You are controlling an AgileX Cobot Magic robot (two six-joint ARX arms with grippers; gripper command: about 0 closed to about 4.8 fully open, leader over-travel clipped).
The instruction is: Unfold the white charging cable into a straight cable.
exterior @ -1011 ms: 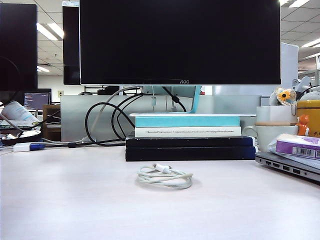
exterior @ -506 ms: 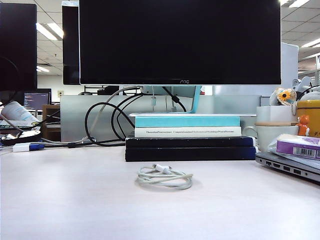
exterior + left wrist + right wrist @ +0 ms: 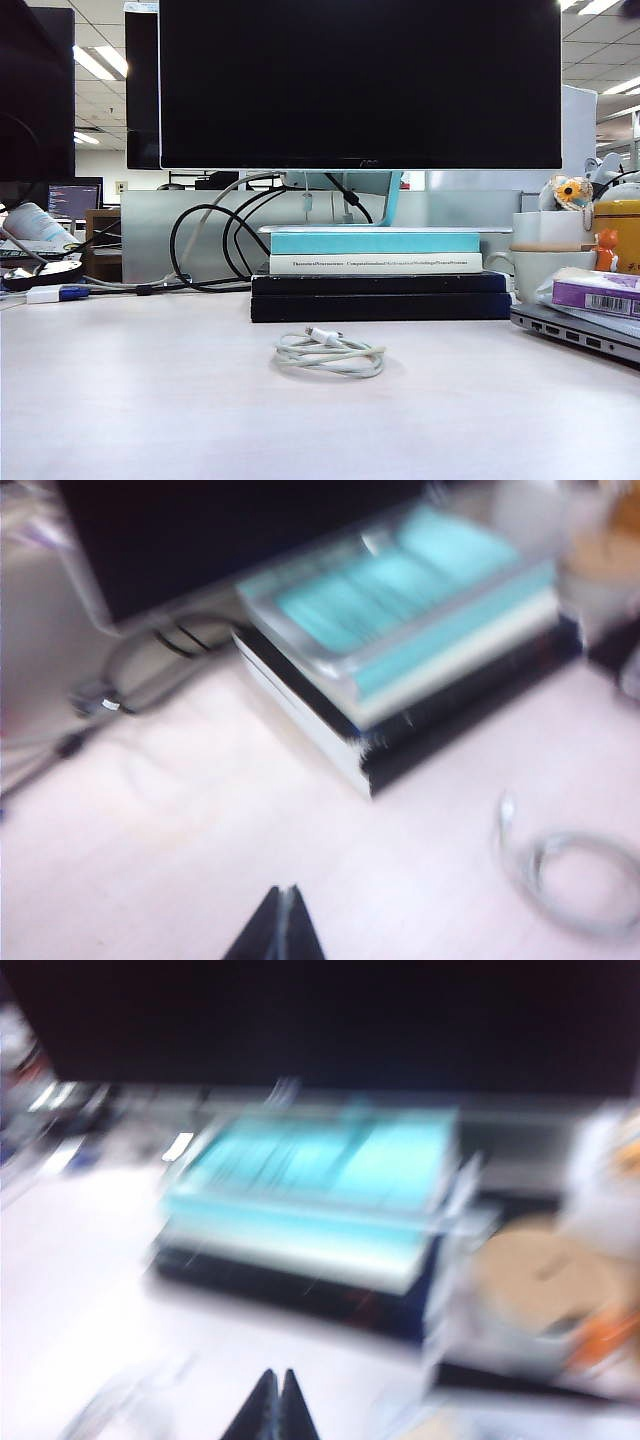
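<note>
two claws, both clenched on nothing; the left gripper (image 3: 285,920) shows its dark fingers pressed to a point above bare table (image 3: 140,400), and the right gripper (image 3: 272,1405) looks the same, though that view is badly smeared; only a dark bit of an arm appears at the top left edge of the outside view; the white charging cable (image 3: 330,353) lies coiled in a flat loop on the table, just at six o'clock of the stack of books (image 3: 378,278) under the monitor (image 3: 360,85), one plug (image 3: 322,336) resting on top of the coil; to do this step well, each claw should release first, then come down on a separate end of the cable, one taking the plug, so the loops pull out sideways without knotting; the left wrist view shows the cable (image 3: 575,875) at about three o'clock of its fingers, well apart; in the right wrist view i cannot make it out, perhaps a pale blur near the lower edge.
</note>
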